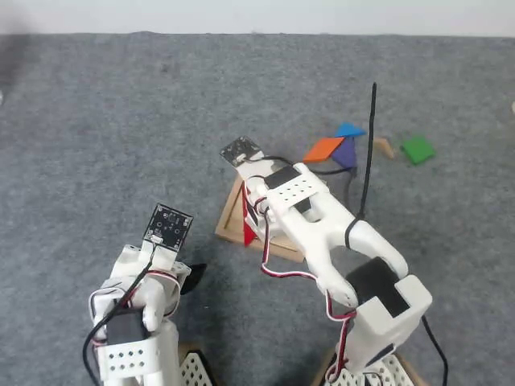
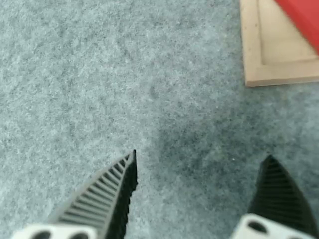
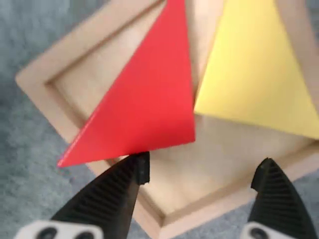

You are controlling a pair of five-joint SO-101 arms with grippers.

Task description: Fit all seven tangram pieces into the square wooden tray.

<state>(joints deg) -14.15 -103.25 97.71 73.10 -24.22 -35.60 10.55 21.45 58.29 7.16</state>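
The square wooden tray (image 3: 41, 92) lies under my right gripper (image 3: 203, 172), which hangs open just above it. Inside the tray are a red triangle (image 3: 144, 109) and a yellow triangle (image 3: 254, 74); one red corner rides up over the tray's rim. One of the right gripper's fingertips (image 3: 140, 168) is at the red piece's edge. In the high view the right arm hides most of the tray (image 1: 229, 221), with a sliver of the red triangle (image 1: 248, 223) showing. My left gripper (image 2: 200, 158) is open over bare carpet, near a tray corner (image 2: 269, 59).
Loose pieces lie on the grey carpet beyond the tray to the right: orange (image 1: 323, 149), purple (image 1: 346, 153), blue (image 1: 349, 129), green (image 1: 418, 149) and a small tan one (image 1: 385, 146). A thin black cable of my right arm stands up by them.
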